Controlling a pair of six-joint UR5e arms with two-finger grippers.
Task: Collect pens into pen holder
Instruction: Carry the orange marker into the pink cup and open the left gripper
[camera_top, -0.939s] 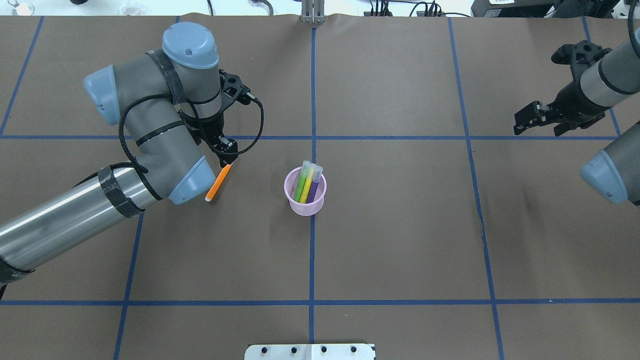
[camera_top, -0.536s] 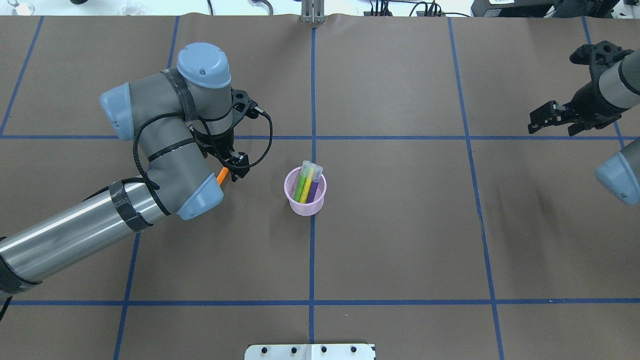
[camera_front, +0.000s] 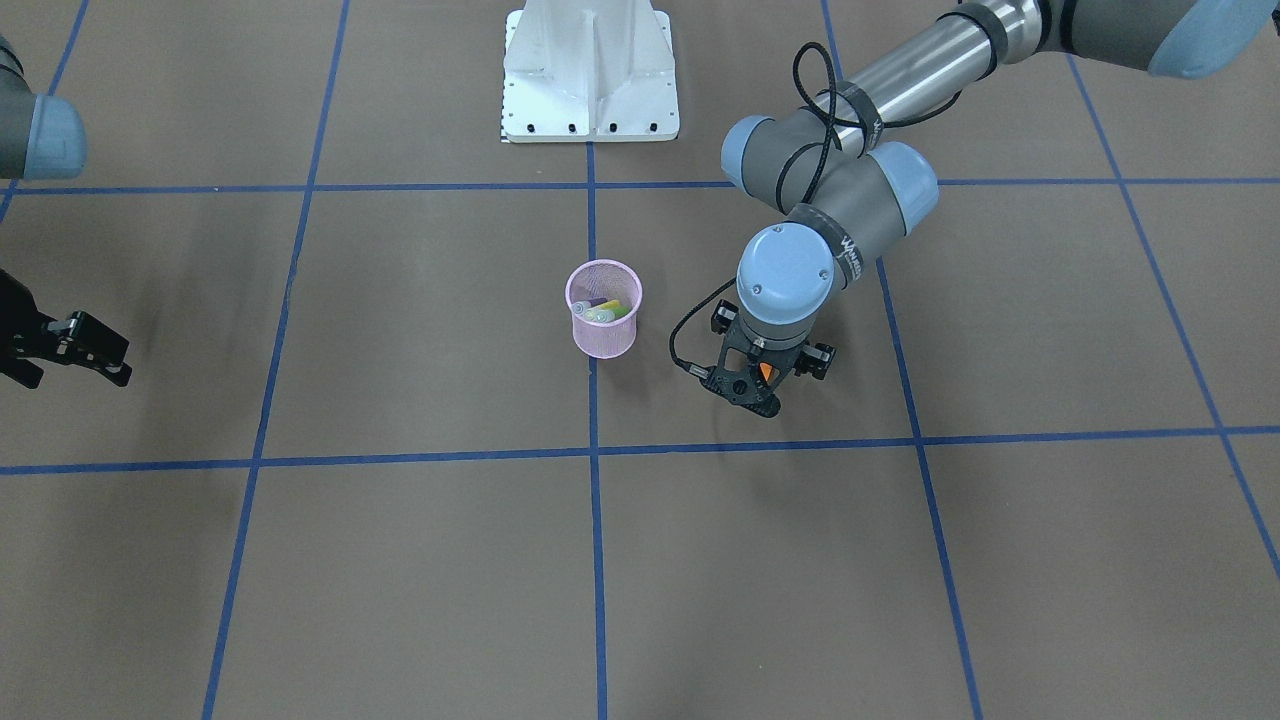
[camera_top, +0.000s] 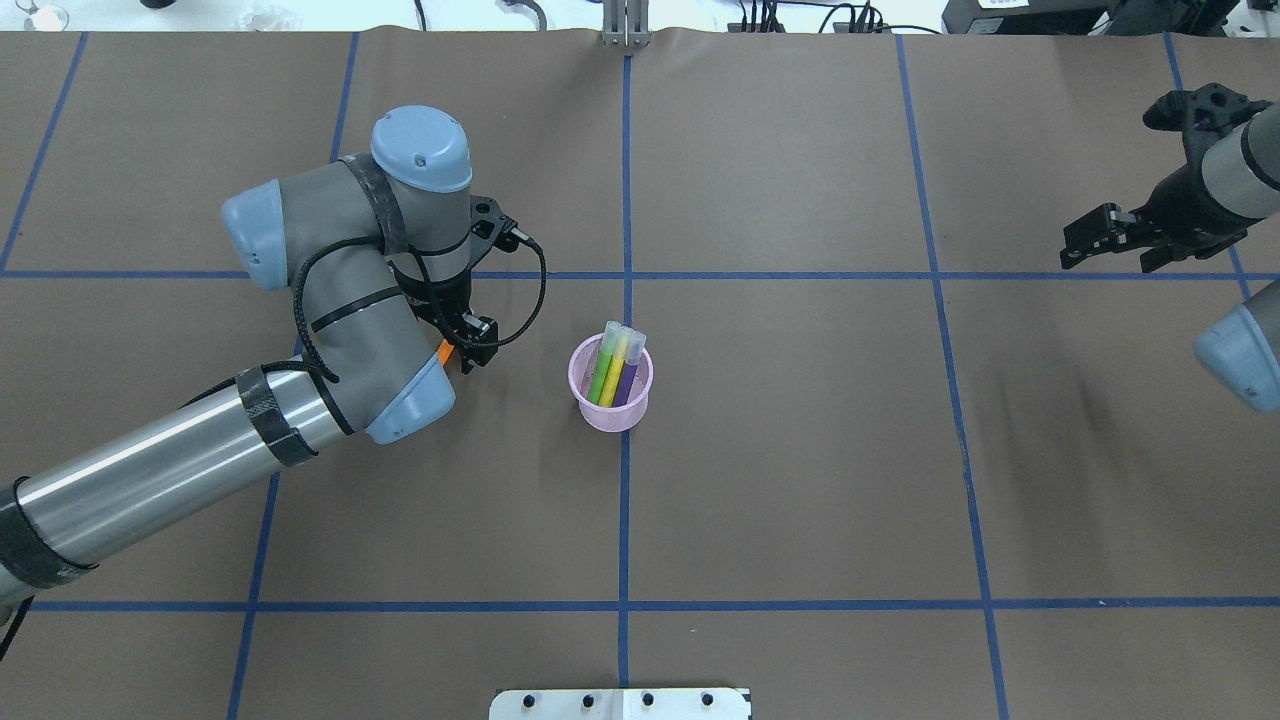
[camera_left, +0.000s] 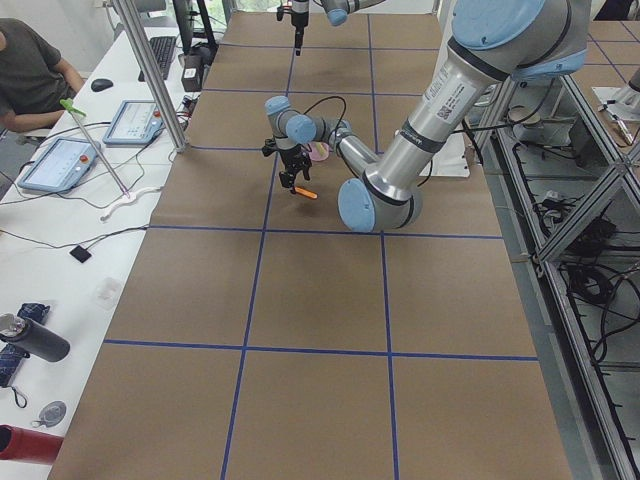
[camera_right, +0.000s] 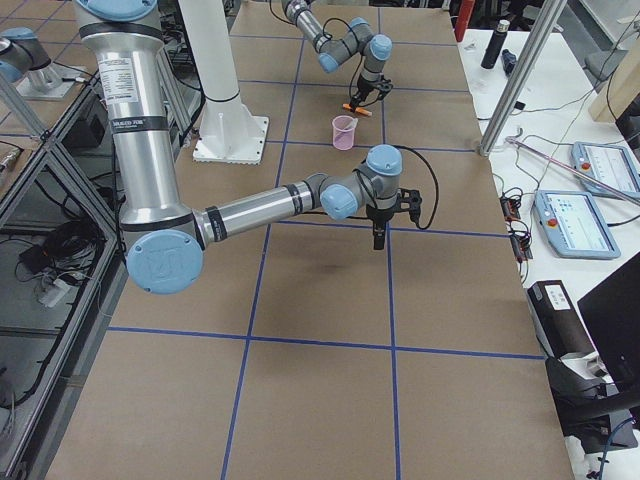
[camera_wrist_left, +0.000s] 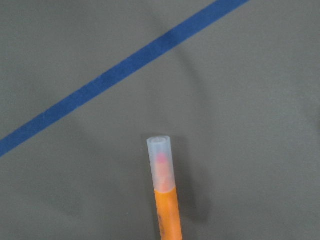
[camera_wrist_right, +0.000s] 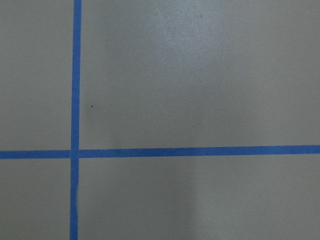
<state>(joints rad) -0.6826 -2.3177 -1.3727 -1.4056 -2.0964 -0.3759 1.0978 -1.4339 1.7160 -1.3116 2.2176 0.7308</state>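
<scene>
The pink mesh pen holder (camera_top: 610, 415) stands upright at the table's middle, also in the front view (camera_front: 603, 342). The green pen (camera_top: 602, 372), yellow pen (camera_top: 617, 370) and purple pen (camera_top: 630, 380) stand in it, cap ends up. My left gripper (camera_top: 464, 352) is open over the orange pen (camera_top: 444, 350), which lies on the table just left of the holder. The left wrist view shows the orange pen (camera_wrist_left: 166, 200) with its pale cap pointing away from the gripper. It shows sticking out sideways in the left view (camera_left: 306, 193). My right gripper (camera_top: 1085, 240) is open and empty at the far right.
The brown paper table cover (camera_top: 800, 450) is marked with blue tape lines (camera_top: 624, 500). The white robot base plate (camera_front: 590, 80) sits at the near edge. A metal post (camera_top: 625, 25) stands at the far edge. Operators' desks with tablets (camera_left: 60, 160) lie beyond it.
My left gripper has come down over the orange pen. My right arm has drawn back to the right.
</scene>
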